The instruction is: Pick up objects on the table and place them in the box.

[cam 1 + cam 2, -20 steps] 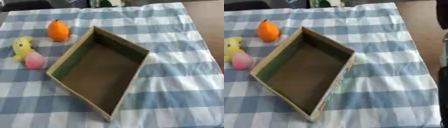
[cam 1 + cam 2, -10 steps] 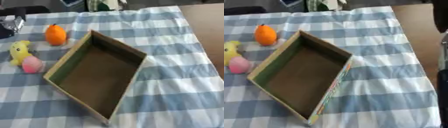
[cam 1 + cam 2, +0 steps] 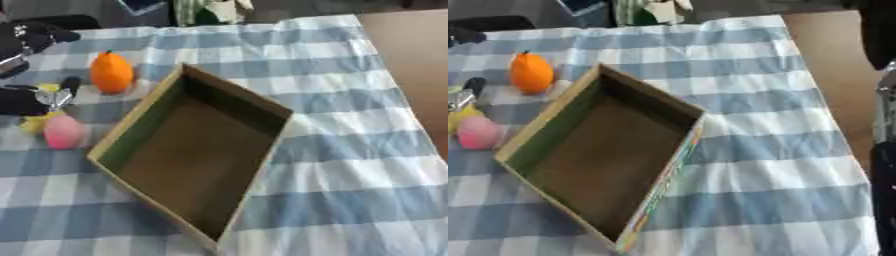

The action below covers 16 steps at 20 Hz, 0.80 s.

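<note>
Blue-checked cloth carries an empty cardboard box, with orange fruit, pink ball and yellow toy left beside it, the left hand over the toy, fingers spread apart.

The left hand is black, with rounded dark fingers and a small silver metal piece glinting near their base. Higher along the left edge, the left hand's other finger shows, spread apart and black, with a pale silvery band across it, the details too blurred to make out further. At the right edge of the right eye view, the right arm shows as a tall dark column: black at the top, a grey-silver section in the middle, and black again below.
</note>
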Each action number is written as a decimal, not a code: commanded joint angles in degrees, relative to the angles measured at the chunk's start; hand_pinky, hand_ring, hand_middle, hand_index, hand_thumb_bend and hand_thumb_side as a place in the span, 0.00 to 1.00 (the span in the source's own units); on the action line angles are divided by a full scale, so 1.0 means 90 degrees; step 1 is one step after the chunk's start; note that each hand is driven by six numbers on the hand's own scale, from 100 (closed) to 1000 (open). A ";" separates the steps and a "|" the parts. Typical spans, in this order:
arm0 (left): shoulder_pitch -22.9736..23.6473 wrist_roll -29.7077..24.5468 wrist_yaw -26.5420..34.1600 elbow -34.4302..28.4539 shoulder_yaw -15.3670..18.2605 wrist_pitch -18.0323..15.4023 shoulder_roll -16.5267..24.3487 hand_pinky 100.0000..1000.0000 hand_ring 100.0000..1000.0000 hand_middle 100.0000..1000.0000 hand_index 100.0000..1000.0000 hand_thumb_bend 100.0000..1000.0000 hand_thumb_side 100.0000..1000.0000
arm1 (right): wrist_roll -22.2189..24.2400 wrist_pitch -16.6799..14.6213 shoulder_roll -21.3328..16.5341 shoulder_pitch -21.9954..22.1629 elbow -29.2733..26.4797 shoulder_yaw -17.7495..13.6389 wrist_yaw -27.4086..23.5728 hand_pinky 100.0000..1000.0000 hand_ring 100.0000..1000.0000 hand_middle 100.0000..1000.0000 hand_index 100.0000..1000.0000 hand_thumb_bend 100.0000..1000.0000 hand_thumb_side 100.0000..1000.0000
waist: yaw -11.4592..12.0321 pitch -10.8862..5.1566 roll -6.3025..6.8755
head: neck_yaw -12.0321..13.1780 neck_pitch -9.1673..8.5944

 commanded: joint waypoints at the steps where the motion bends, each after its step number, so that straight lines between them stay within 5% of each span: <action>1: -0.0082 -0.0340 -0.0148 0.0176 0.0034 -0.0283 0.0244 0.71 0.85 0.84 1.00 0.17 0.75 | 0.0029 -0.0018 -0.0100 -0.0100 -0.0051 -0.0013 -0.0017 0.76 0.61 0.48 0.75 0.00 0.61 | 0.0003 -0.0105 -0.0006 | -0.0003 -0.0047; 16: -0.0025 -0.2130 0.0222 0.0151 0.0216 -0.0577 0.0308 0.71 0.86 0.84 1.00 0.39 0.75 | 0.0080 -0.0037 -0.0113 -0.0097 -0.0018 -0.0025 0.0005 0.76 0.61 0.48 0.75 0.00 0.61 | 0.0023 -0.0066 -0.0031 | 0.0037 -0.0042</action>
